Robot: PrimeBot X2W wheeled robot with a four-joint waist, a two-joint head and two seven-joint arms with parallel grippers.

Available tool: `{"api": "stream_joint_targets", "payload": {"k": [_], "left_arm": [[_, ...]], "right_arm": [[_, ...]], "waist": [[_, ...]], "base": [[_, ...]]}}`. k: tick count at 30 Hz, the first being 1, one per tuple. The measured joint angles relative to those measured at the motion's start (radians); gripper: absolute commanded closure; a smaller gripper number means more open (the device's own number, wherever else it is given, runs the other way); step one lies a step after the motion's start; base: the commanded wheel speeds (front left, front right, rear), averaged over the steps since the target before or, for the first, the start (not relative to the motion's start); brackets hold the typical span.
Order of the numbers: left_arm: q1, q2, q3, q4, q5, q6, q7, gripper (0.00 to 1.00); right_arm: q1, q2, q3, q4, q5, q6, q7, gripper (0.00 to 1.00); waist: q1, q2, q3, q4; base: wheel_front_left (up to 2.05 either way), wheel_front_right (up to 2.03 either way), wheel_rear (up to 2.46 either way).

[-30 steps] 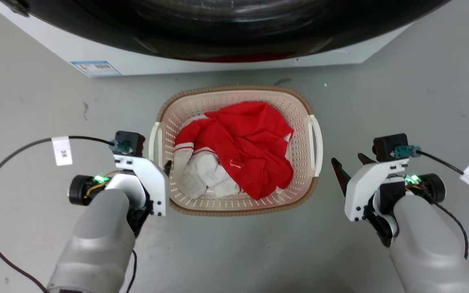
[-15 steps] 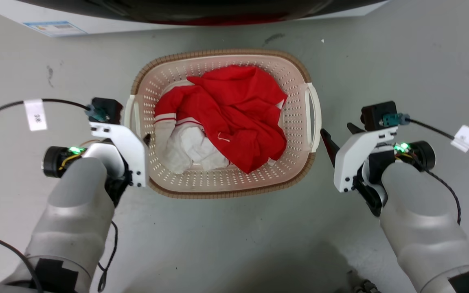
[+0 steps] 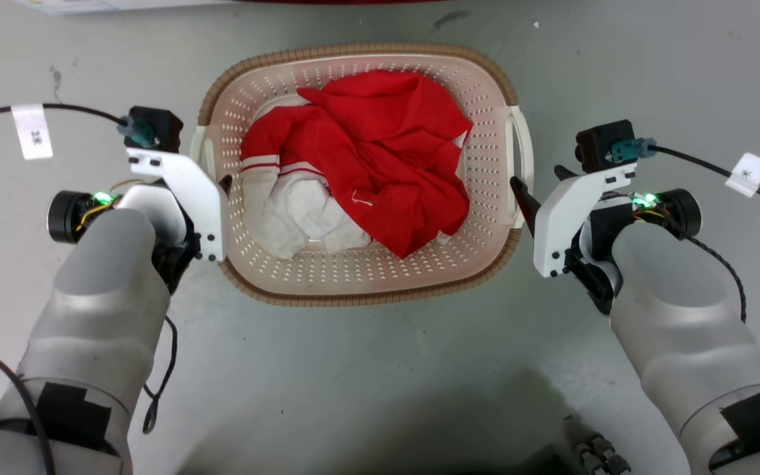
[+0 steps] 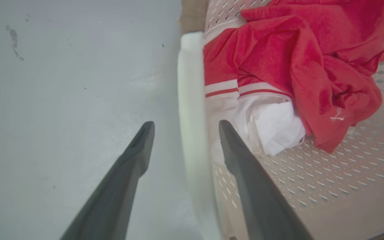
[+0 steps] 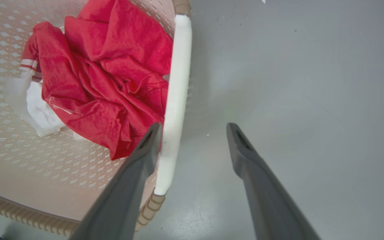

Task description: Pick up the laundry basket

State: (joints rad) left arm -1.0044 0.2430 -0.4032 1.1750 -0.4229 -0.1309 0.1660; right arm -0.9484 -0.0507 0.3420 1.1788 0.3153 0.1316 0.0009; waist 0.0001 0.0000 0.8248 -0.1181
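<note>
The laundry basket [image 3: 367, 295] stands on the grey floor, cream with perforated walls and a brown woven rim. Red and white clothes [image 3: 380, 158] lie in it. My left gripper [image 3: 219, 182] is at the basket's left handle [image 3: 199, 142]. In the left wrist view it [image 4: 184, 124] is open, one finger on each side of the white handle [image 4: 190, 83]. My right gripper [image 3: 538, 182] is at the right handle [image 3: 526, 152]. In the right wrist view it [image 5: 193, 126] is open around that handle [image 5: 178, 83], which lies against the inner finger.
A strip of the white washing machine [image 3: 70, 5] with its label shows at the top left edge. Black cables with white tags [image 3: 31, 130] [image 3: 747, 174] trail from both wrists. A dark part of my base [image 3: 591, 455] sits at the bottom.
The camera has tipped down, so the washing machine has slid out at the top. My right gripper has moved in from beside the basket to straddle the right handle.
</note>
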Motion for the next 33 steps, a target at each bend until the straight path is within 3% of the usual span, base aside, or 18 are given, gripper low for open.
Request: {"api": "stream_joint_targets", "payload": {"k": [8, 9, 10, 11, 24, 33], "left_arm": [[-0.032, 0.012, -0.054, 0.000, -0.053, 0.000, 0.036, 0.00], [-0.032, 0.012, -0.060, 0.001, -0.061, 0.000, 0.040, 0.00], [-0.032, 0.012, -0.069, 0.000, -0.071, 0.000, 0.049, 0.22], [-0.032, 0.013, -0.076, -0.001, -0.079, 0.000, 0.052, 1.00], [-0.030, 0.027, -0.165, -0.012, -0.190, -0.001, 0.083, 1.00], [0.001, 0.025, -0.205, -0.002, -0.262, -0.001, 0.141, 1.00]], "right_arm": [[-0.034, 0.000, 0.063, 0.019, 0.072, 0.000, 0.018, 0.00], [-0.036, 0.000, 0.070, 0.021, 0.077, 0.000, 0.023, 0.07], [-0.035, 0.000, 0.078, 0.023, 0.088, 0.000, 0.032, 0.56], [-0.035, 0.000, 0.087, 0.024, 0.099, 0.000, 0.042, 1.00], [-0.056, 0.011, 0.148, 0.066, 0.153, 0.000, 0.062, 1.00], [-0.049, 0.011, 0.189, 0.081, 0.195, 0.000, 0.141, 1.00]], "waist": [[0.0000, 0.0000, 0.028, 0.006], [0.0000, 0.0000, 0.030, 0.007], [0.0000, 0.0000, 0.031, 0.007], [0.0000, 0.0000, 0.031, 0.008], [-0.0001, 0.0000, 0.004, 0.010], [-0.0001, 0.0000, -0.067, 0.010]], "base": [[0.00, 0.00, 0.00], [0.00, 0.00, 0.00], [0.00, 0.00, 0.00], [0.00, 0.00, 0.00], [0.00, 0.00, 0.00], [0.00, 0.00, 0.00]]}}
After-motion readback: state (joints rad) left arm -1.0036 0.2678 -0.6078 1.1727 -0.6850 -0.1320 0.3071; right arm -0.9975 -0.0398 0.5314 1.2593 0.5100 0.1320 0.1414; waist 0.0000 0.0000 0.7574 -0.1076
